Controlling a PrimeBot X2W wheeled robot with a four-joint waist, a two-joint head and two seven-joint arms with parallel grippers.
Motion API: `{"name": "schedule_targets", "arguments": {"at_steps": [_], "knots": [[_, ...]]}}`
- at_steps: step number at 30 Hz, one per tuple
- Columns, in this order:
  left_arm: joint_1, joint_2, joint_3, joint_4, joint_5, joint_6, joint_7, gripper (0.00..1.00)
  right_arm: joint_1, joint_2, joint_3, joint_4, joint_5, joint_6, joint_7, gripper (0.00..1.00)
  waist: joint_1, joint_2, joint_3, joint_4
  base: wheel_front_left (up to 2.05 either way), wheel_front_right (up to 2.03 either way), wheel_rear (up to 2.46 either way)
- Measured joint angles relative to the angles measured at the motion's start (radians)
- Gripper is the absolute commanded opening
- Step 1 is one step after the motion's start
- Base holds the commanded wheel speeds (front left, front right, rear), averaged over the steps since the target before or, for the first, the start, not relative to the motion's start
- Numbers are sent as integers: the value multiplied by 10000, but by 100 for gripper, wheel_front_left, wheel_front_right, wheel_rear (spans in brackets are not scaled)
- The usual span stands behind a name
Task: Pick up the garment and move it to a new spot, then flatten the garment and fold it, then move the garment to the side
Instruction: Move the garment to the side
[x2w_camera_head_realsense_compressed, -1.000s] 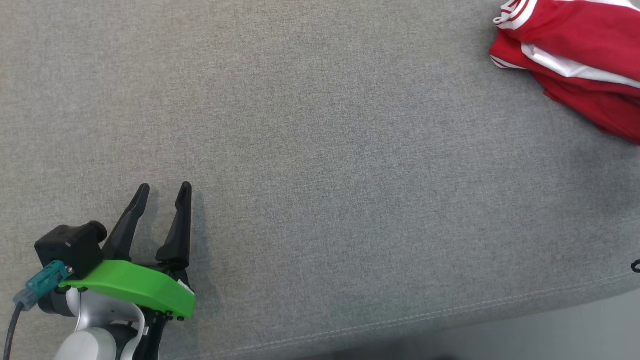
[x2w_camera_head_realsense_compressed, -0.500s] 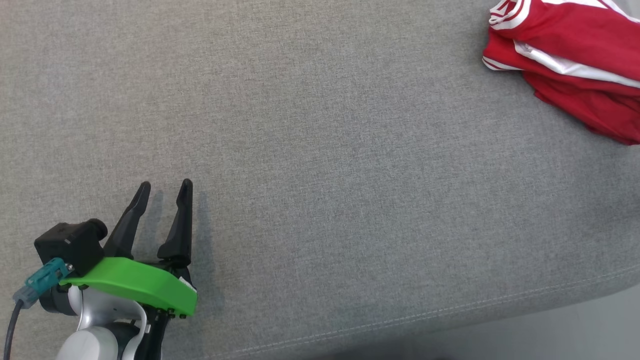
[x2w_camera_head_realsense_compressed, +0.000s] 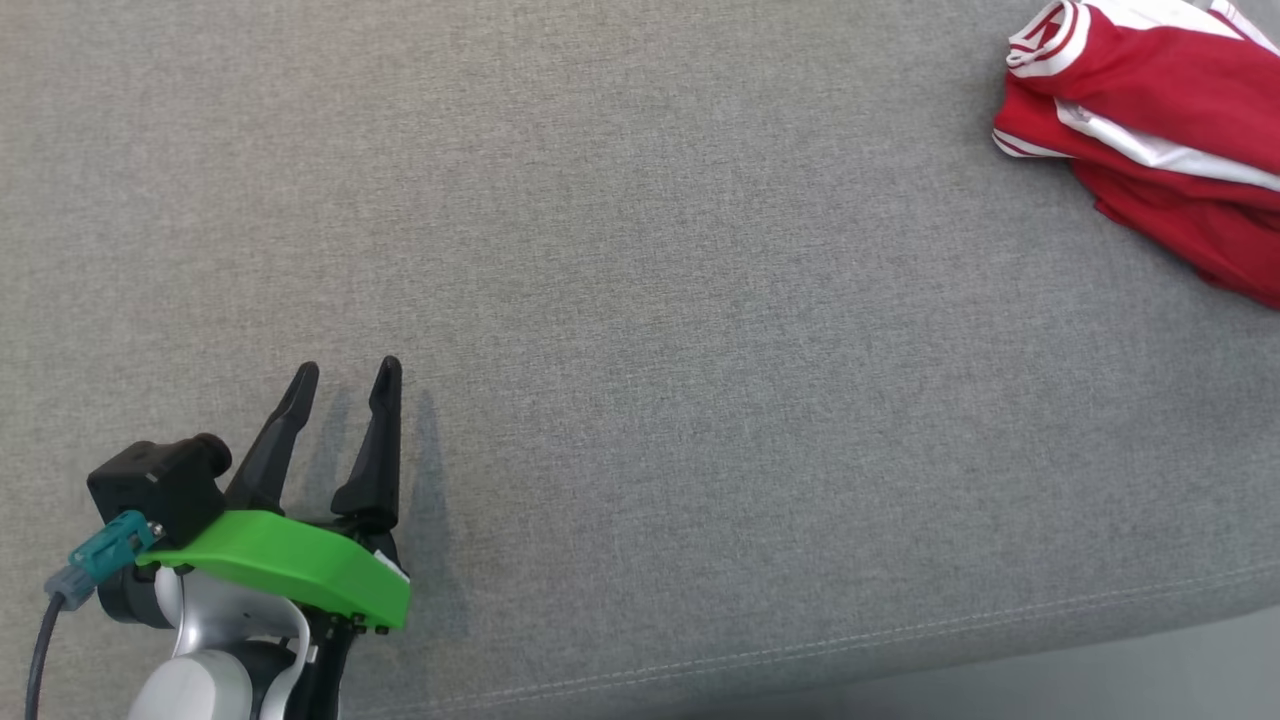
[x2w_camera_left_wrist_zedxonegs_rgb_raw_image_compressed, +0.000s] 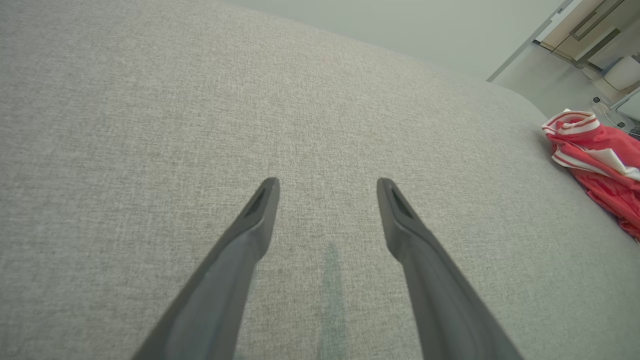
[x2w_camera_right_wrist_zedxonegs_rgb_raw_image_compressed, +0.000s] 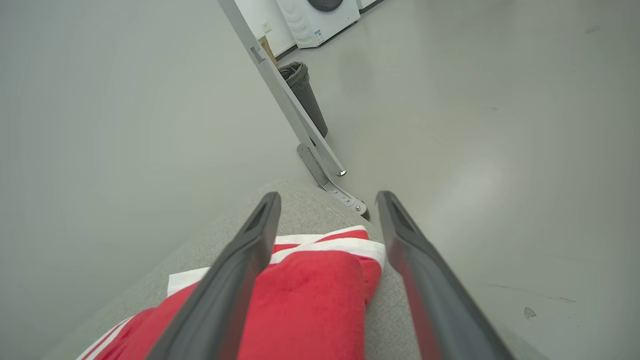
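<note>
The garment (x2w_camera_head_realsense_compressed: 1160, 150), red with white stripes, lies bunched at the far right of the grey fabric surface (x2w_camera_head_realsense_compressed: 640, 300). The left wrist view shows the garment (x2w_camera_left_wrist_zedxonegs_rgb_raw_image_compressed: 600, 160) at its right edge. My left gripper (x2w_camera_head_realsense_compressed: 350, 372) hovers open over bare fabric at the lower left, far from the cloth, and the left gripper (x2w_camera_left_wrist_zedxonegs_rgb_raw_image_compressed: 327, 182) has nothing between its fingers. My right gripper (x2w_camera_right_wrist_zedxonegs_rgb_raw_image_compressed: 327, 197) is open above the garment (x2w_camera_right_wrist_zedxonegs_rgb_raw_image_compressed: 305, 300), its fingers straddling a red fold near the surface's corner; whether they touch the cloth I cannot tell.
The surface's seamed front edge (x2w_camera_head_realsense_compressed: 900, 640) runs along the bottom right, with pale floor beyond. In the right wrist view a slanted metal post (x2w_camera_right_wrist_zedxonegs_rgb_raw_image_compressed: 290, 105), a dark bin (x2w_camera_right_wrist_zedxonegs_rgb_raw_image_compressed: 305, 95) and a white washing machine (x2w_camera_right_wrist_zedxonegs_rgb_raw_image_compressed: 320, 15) stand on the floor past the corner.
The head view has shifted slightly, so the garment and left gripper sit a little to the right in the picture. The left gripper stays open over the same bare fabric.
</note>
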Motion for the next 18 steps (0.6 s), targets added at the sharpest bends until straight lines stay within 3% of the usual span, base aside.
{"name": "schedule_targets", "arguments": {"at_steps": [6, 18], "knots": [[2, -201, -148, 52, 0, 0, 13, 100, -428, -92, 545, -86, -681, -40, -69, 100, 0, 0, -145, 232, 0, 0, 0], [1, -334, -234, -59, -2, 0, 40, 100, -331, 1028, 577, 1365, -165, -194, 151, 100, 0, 0, -37, 871, 0, 0, 0]]}}
